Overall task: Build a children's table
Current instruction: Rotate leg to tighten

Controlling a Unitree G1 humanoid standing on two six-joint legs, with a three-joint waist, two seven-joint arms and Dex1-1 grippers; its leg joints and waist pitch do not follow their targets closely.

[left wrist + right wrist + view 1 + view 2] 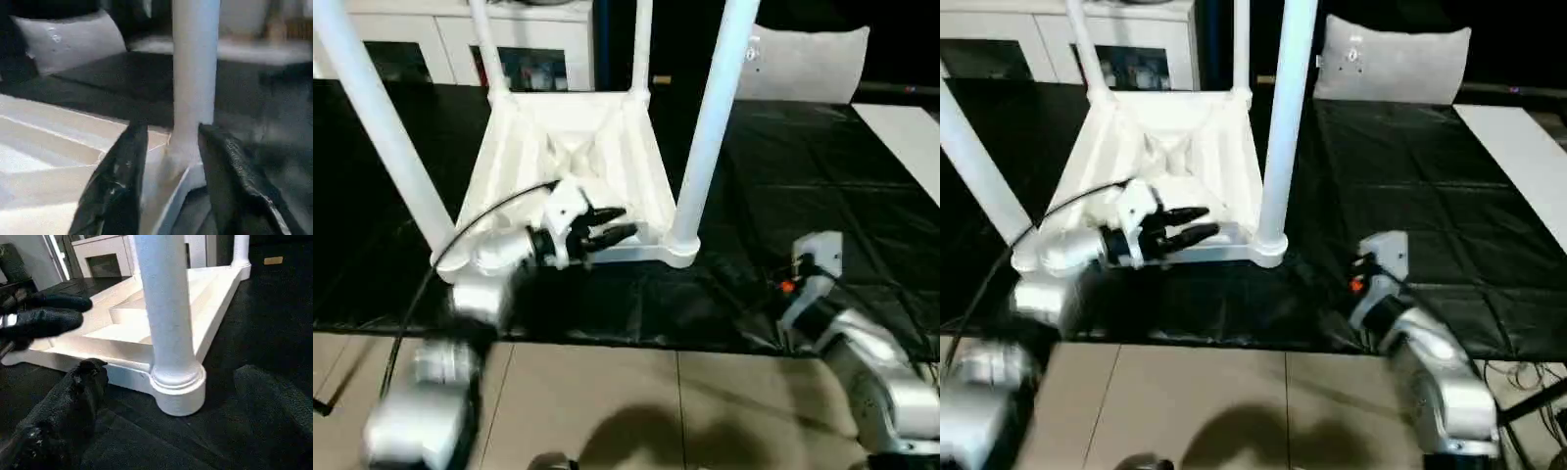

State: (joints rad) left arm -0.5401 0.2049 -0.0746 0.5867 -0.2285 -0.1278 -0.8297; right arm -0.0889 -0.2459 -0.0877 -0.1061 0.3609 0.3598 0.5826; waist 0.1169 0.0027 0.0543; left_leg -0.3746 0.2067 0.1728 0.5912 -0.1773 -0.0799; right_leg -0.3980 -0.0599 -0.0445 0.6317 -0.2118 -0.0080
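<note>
Four white legs (pixel 710 127) stand upright in the corner sockets of the tabletop (pixel 563 147), which lies ribbed side up on black sheeting (pixel 822 196), upper centre of frame. Left gripper (pixel 612 227) hovers over the tabletop's near edge, fingers parted, grasping nothing. Right gripper (pixel 171 396), lower right, is spread wide and empty, facing the near-right leg's socket (pixel 178 387).

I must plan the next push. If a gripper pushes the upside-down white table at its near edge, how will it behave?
The table will probably slide rather than tip: its wide top lies flat on the black sheet. It looks like light, stiff ribbed plastic. The near leg stands tall, so a high push there may rock it.
</note>
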